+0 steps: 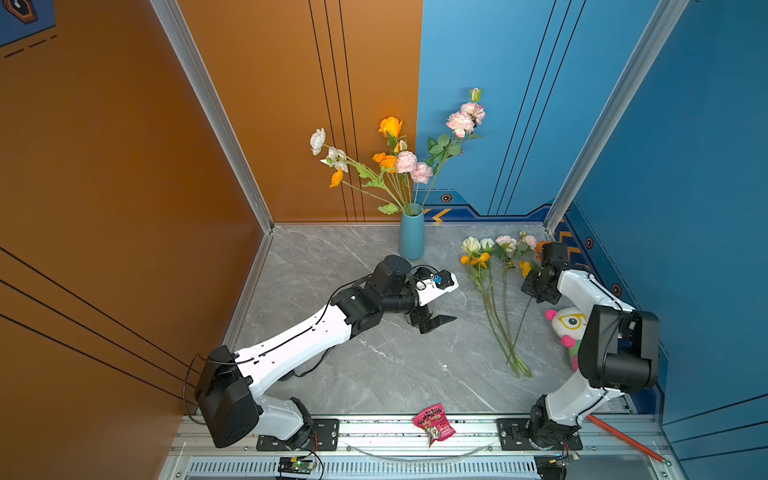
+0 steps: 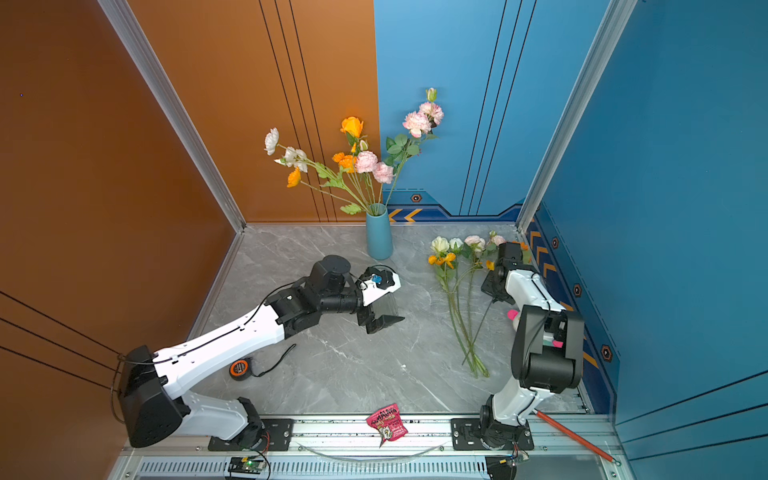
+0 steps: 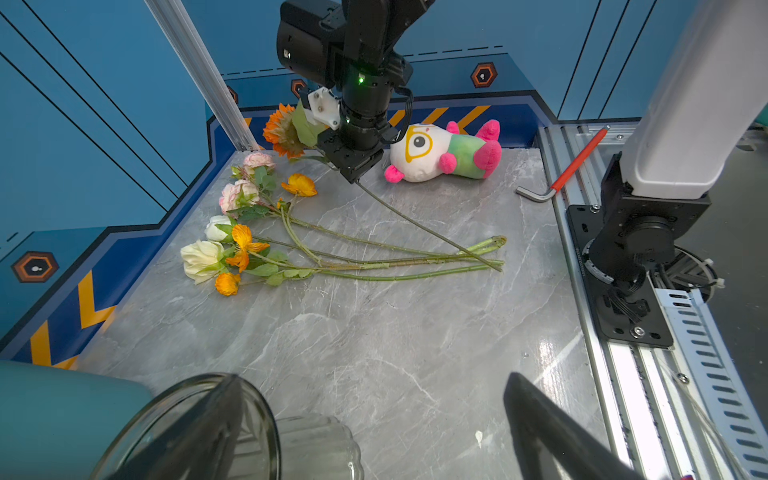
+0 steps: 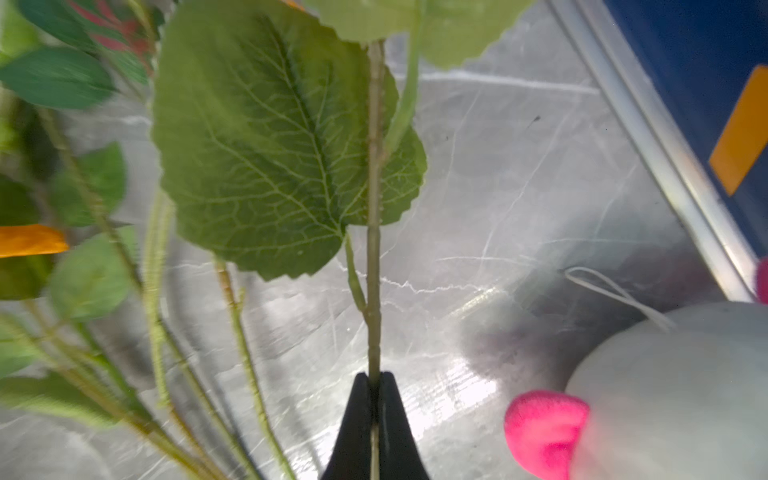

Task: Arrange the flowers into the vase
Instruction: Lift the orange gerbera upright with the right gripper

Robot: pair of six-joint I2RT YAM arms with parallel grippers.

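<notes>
Green sunflower stem [image 4: 374, 249] pinched in right pincer [image 4: 375, 380]; plush toy [image 3: 440, 153] just beside; left pincer [image 3: 374, 380] wide open.

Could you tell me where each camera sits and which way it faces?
Top views: overhead, looking down on table, blue vase, left arm and right arm.
Left wrist: on left arm, facing loose flowers and right hand; own open left hand shows.
Right wrist: behind the shut right hand, looking along its gripped stem.
Wrist views share the plush toy.

Left arm [image 1: 291, 345]: white link shells, black joint housings, thin black cable clipped alongside. Right arm [image 1: 577, 286] alike, green LED [image 3: 360, 79] at wrist. Left gripper [image 3: 374, 386] fingers black, tapered.
</notes>
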